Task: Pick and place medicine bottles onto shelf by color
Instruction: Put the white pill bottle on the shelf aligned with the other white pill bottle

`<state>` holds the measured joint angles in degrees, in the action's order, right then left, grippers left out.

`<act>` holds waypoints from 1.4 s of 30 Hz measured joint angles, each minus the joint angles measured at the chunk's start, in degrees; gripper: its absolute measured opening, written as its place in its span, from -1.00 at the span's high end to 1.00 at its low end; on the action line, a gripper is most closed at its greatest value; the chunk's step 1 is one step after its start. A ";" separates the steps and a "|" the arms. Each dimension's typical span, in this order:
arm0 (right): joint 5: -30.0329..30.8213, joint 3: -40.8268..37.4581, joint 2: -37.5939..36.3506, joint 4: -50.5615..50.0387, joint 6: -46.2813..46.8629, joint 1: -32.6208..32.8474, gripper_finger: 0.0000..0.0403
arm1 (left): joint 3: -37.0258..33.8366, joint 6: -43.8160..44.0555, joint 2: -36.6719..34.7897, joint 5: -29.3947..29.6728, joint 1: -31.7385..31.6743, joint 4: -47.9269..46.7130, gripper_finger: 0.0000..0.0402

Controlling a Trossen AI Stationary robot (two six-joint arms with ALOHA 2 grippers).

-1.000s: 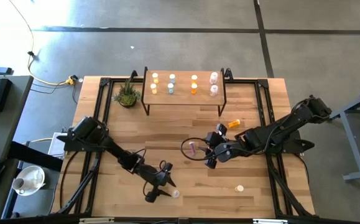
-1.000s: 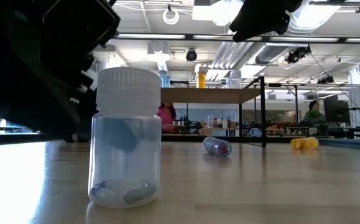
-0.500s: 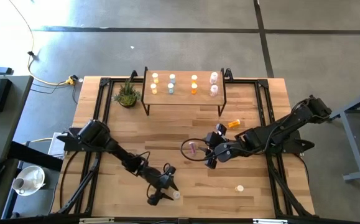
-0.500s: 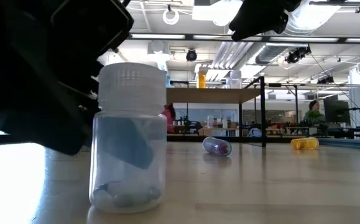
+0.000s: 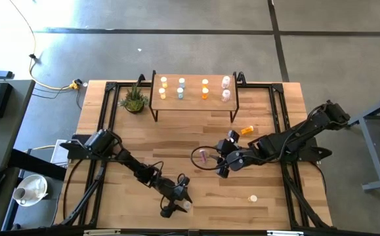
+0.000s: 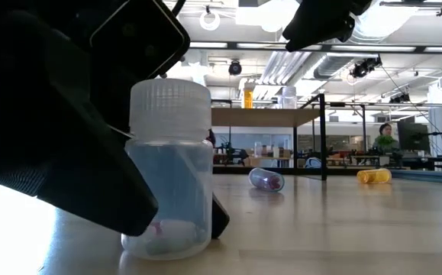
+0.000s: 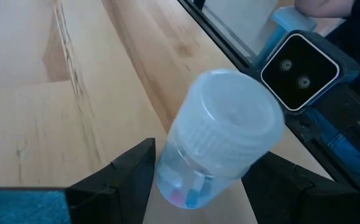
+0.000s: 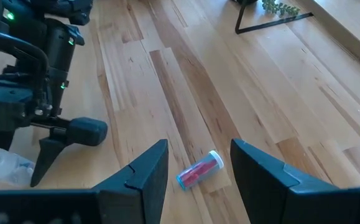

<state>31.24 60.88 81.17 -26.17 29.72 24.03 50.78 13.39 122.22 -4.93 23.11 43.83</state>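
Starting with the bench (image 5: 196, 141), you see a light-wood top carrying both arms and the scattered stock. At its far edge stands the shelf (image 5: 193, 103), with eight medicine bottles (image 5: 205, 91) upright on it in color pairs: yellow, pale blue, orange, pinkish-white. A potted plant (image 5: 134, 100) sits just beside the shelf's left end.

Your left end effector (image 5: 178, 201) is at the near edge of the bench. Its jaws stand apart on either side of an upright clear bottle (image 6: 171, 172); you cannot tell whether the pads touch the bottle.

Your right end effector (image 5: 223, 162) hovers mid-bench with jaws spread and nothing between them, near a pink bottle (image 8: 199, 170) lying on its side.

An orange bottle (image 5: 247, 131) lies on its side beyond the right arm. A yellow bottle (image 5: 253, 198) stands near the front right.
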 joint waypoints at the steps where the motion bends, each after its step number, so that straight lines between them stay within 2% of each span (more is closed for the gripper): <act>1: 0.02 0.00 0.00 -0.22 0.06 0.00 0.18 | -0.02 0.21 -0.01 0.04 0.00 -0.09 -0.06; 5: 0.01 0.00 0.00 -0.21 0.22 0.00 0.18 | 0.00 1.07 -0.03 0.22 0.00 -0.32 0.01; 13: -0.37 0.00 0.00 -0.12 0.24 0.00 0.18 | -0.02 1.66 -0.40 -0.65 -0.13 -0.66 0.31; 23: -9.44 0.00 0.00 2.28 -7.72 0.00 0.18 | -0.20 -0.96 -4.56 -0.94 -2.73 -6.48 0.27; 29: -9.47 0.00 0.00 5.85 -11.58 -0.02 0.18 | -0.17 -3.97 -10.08 4.55 -5.21 -12.95 0.27; 34: -10.29 0.00 0.00 9.43 -18.34 -0.04 0.18 | -0.17 -3.08 -13.71 10.44 -7.09 -16.09 0.26; 42: -10.90 0.02 0.60 13.92 -25.82 0.03 0.18 | -0.15 -3.42 -16.53 25.39 -7.76 -19.23 0.26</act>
<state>20.35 60.90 81.76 -12.25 3.89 24.06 50.63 9.97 105.69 20.46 15.35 24.60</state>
